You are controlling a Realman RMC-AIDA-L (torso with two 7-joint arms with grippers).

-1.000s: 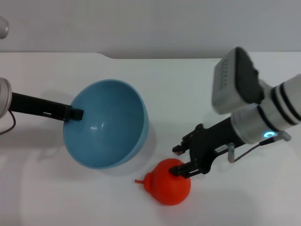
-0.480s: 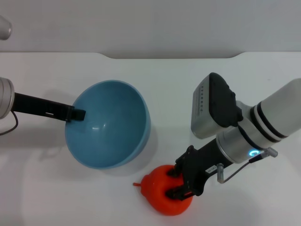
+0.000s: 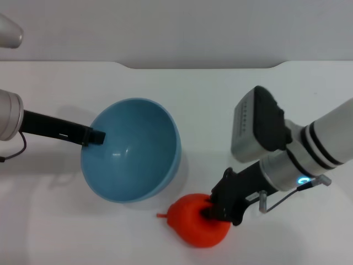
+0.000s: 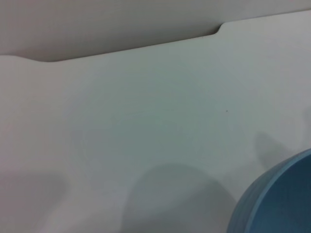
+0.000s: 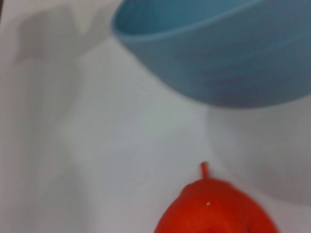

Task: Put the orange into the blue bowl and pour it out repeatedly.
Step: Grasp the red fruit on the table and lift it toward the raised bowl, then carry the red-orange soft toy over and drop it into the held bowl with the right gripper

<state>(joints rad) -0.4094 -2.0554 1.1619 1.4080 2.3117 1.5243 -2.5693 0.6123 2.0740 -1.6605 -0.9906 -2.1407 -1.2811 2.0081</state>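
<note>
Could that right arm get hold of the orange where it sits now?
Probably yes. The right gripper is already down on the orange, fingers around it, nothing between them. The blue bowl, held tilted by the left gripper, sits clear beside.

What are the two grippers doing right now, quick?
Left gripper: shut on the tilted bowl's rim.
Right gripper: closing on the orange, which is on the table.

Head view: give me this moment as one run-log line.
right tool: on orange, on table | left tool: holds blue bowl rim, bowl tilted, empty | orange beside bowl, not in it
</note>
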